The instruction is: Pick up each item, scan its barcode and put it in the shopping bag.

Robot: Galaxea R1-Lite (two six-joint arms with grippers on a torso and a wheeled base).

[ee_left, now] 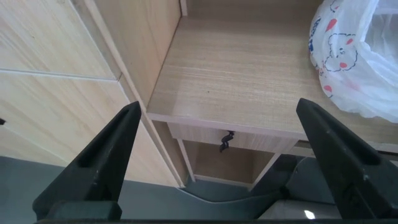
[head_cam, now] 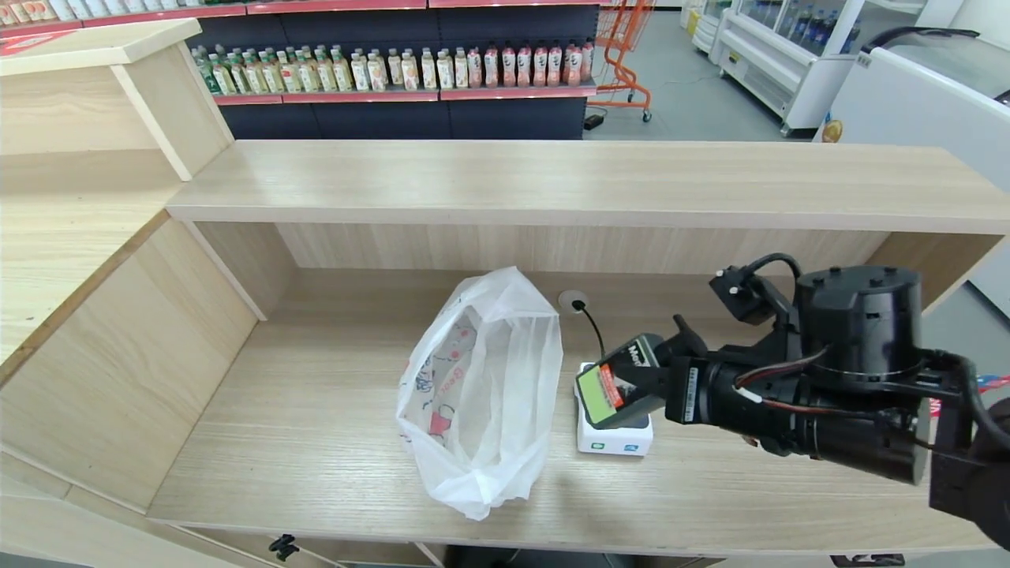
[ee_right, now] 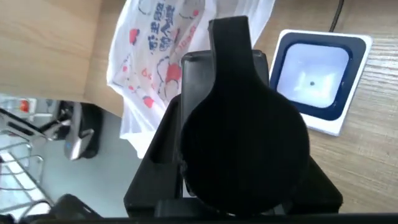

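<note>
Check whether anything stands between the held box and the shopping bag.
Nothing visible does. The right gripper holds the box above the scanner, and the shopping bag stands open beside the scanner on the counter, with no object between.

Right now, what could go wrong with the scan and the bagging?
The item in the right gripper hangs by the scanner, but its barcode is unseen, so the scan may miss. The bag is limp and nothing holds its mouth, so the item could catch the rim or push it over.
</note>
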